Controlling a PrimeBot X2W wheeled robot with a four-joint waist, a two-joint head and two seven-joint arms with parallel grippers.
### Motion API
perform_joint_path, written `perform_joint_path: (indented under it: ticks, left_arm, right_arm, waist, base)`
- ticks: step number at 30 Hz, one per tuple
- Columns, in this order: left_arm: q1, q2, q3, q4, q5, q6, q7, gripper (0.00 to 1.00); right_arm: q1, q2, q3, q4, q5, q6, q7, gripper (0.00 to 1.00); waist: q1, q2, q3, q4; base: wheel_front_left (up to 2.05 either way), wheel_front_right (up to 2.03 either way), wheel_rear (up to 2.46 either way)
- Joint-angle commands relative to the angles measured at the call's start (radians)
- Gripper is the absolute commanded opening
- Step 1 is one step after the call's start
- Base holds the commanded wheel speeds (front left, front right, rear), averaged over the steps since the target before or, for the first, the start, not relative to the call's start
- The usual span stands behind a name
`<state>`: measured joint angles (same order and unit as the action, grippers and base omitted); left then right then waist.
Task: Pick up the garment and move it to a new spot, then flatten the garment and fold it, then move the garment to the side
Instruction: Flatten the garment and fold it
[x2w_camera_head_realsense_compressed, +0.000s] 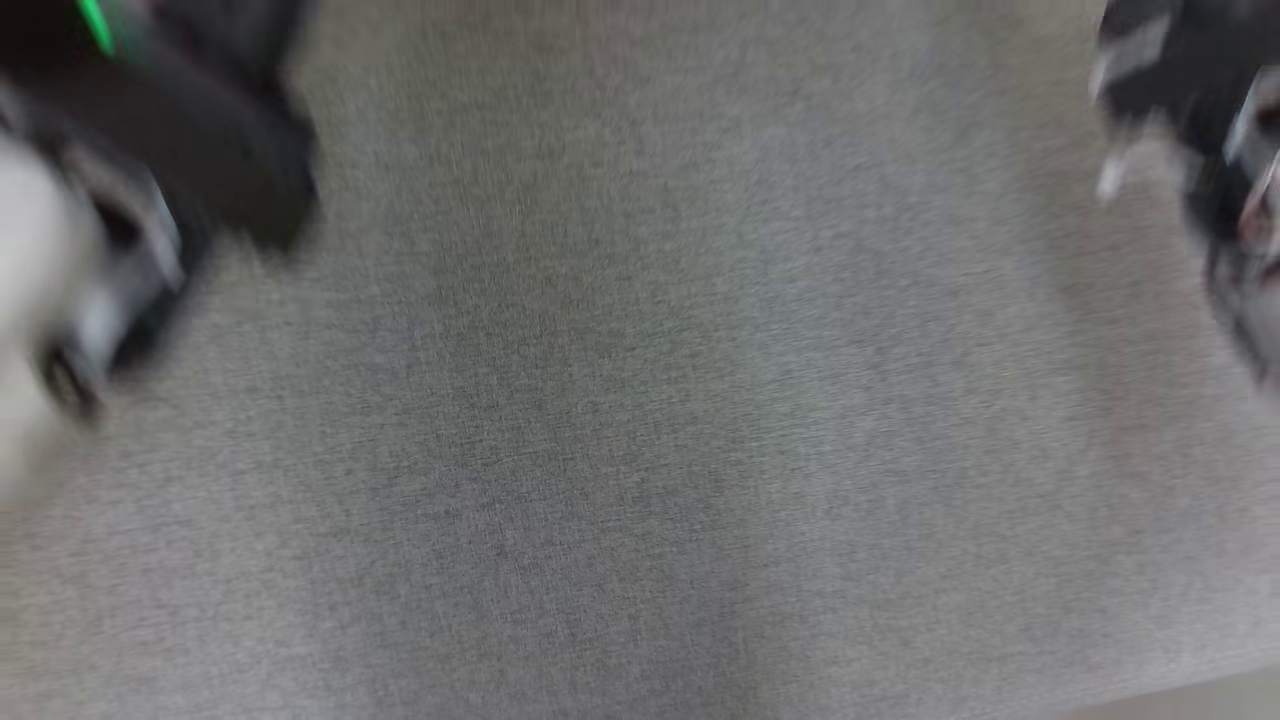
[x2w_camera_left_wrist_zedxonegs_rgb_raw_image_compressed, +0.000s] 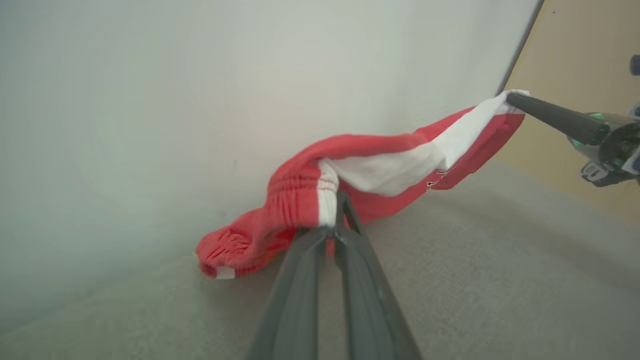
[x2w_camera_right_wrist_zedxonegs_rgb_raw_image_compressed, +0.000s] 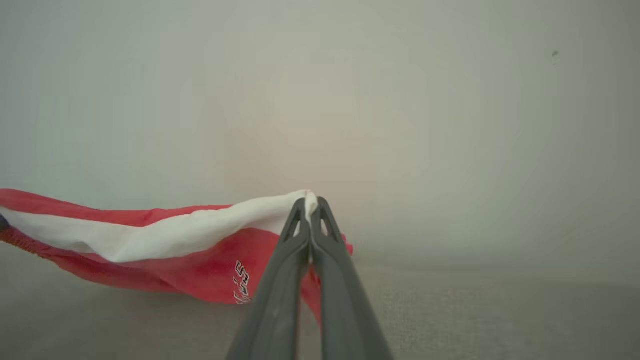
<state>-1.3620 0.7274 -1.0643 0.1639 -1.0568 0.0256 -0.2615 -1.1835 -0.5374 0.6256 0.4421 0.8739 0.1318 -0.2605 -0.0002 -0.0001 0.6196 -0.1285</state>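
My left gripper (x2w_camera_left_wrist_zedxonegs_rgb_raw_image_compressed: 336, 225) clamps the garment (x2w_camera_left_wrist_zedxonegs_rgb_raw_image_compressed: 385, 172) at its elastic band, and my right gripper (x2w_camera_right_wrist_zedxonegs_rgb_raw_image_compressed: 310, 205) pinches its white edge. The garment is stretched between them, low over the grey surface (x2w_camera_left_wrist_zedxonegs_rgb_raw_image_compressed: 475, 280). Pickup appears done; flattening, folding and setting aside remain.

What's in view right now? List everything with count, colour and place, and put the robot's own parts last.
garment: one, red and white, stretched between both end effectors, its gathered end sagging toward the surface.
surface: one, grey woven fabric, beneath the garment.
wall: one, pale, behind the garment.
tan area: one, past the wall's edge in the left wrist view; I cannot tell what it is.
left end effector: one, dark grey, shut on the garment by its gathered waistband.
right end effector: one, dark grey, shut on the garment's white edge.
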Motion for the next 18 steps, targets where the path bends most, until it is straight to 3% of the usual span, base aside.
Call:
perform_joint_path:
  ticks: [1,5,8,18]
  left_arm:
    - [0.087,0.015,0.021,-0.059,0.026,0.030,-0.004,0.00]
    - [0.316,0.040,0.067,-0.193,0.107,0.092,-0.004,0.00]
    - [0.463,0.035,0.088,-0.246,0.151,0.113,-0.004,0.00]
    - [0.823,-0.028,0.074,-0.255,0.249,0.090,-0.003,0.00]
  right_arm:
    - [0.071,-0.014,-0.018,-0.039,-0.004,-0.002,-0.005,0.00]
    - [0.280,-0.022,-0.059,-0.141,-0.040,-0.002,-0.005,0.00]
    - [0.419,-0.017,-0.102,-0.190,-0.052,-0.002,-0.004,0.00]
    - [0.808,-0.015,-0.236,-0.285,-0.033,-0.002,-0.001,0.00]
  waist:
    - [0.0002,0.0001,-0.081,-0.002]
    - [0.0002,0.0001,-0.138,-0.005]
    - [0.0002,0.0001,-0.181,-0.004]
    - [0.0002,0.0001,-0.290,0.006]
  base:
    - [0.00,0.00,0.00]
    - [0.00,0.00,0.00]
    - [0.00,0.00,0.00]
    - [0.00,0.00,0.00]
